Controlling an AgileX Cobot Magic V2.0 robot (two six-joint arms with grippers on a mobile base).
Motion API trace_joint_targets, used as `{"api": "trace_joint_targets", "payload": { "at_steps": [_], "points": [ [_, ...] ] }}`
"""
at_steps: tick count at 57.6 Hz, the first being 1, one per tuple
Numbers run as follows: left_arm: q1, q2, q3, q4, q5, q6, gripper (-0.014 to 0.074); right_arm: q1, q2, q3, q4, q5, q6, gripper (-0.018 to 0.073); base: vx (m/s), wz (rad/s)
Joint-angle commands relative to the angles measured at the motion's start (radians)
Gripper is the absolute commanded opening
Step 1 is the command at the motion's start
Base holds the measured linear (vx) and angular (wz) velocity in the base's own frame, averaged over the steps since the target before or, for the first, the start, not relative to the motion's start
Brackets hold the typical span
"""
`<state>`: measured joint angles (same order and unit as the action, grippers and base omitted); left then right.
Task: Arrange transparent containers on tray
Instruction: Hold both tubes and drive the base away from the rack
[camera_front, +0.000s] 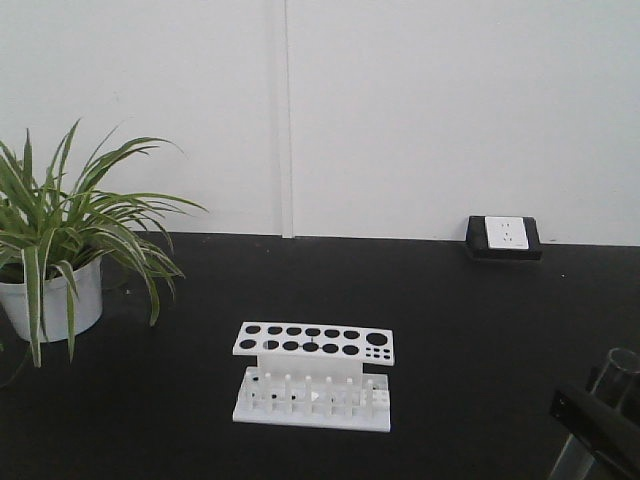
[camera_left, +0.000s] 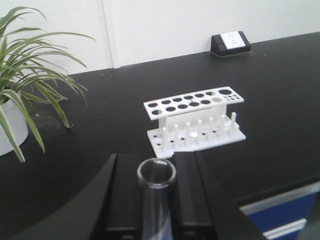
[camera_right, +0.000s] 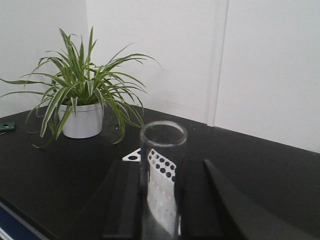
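Observation:
Each gripper holds one transparent container, a clear glass tube with its open round rim up. In the left wrist view my left gripper (camera_left: 154, 161) is shut on a tube (camera_left: 156, 200), just in front of a white perforated tube rack (camera_left: 192, 102). My right gripper (camera_right: 162, 166) is shut on a second tube (camera_right: 162, 142), and the rack (camera_right: 131, 157) shows partly behind and through the glass. That tube (camera_front: 612, 375) rises at the lower right of the front view, right of the rack (camera_front: 312, 345). The yellow tray is out of view.
A potted spider plant (camera_front: 50, 240) stands at the left of the black tabletop (camera_front: 450, 320). A wall socket box (camera_front: 505, 237) sits at the back right. The table's front edge with a blue cabinet front (camera_left: 280, 215) shows in the left wrist view.

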<state>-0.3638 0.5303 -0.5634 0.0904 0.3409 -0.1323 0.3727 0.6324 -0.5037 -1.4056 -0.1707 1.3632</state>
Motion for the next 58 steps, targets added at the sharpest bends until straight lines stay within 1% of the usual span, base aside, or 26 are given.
{"api": "trace_joint_targets", "payload": {
  "at_steps": [1,34,58],
  "points": [
    [-0.006,0.003,-0.029,-0.003,-0.078,0.002,-0.0003,-0.002,0.001,-0.03,0.006,-0.015,-0.003,-0.0013,-0.33,0.03],
    [-0.006,0.003,-0.029,-0.003,-0.078,0.002,-0.0003,-0.002,0.004,-0.03,0.007,-0.015,-0.002,-0.0013,-0.36,0.09],
    [-0.006,0.003,-0.029,-0.003,-0.078,0.002,-0.0003,-0.002,0.004,-0.03,0.007,-0.02,-0.002,-0.0013,-0.38,0.22]
  ]
}}
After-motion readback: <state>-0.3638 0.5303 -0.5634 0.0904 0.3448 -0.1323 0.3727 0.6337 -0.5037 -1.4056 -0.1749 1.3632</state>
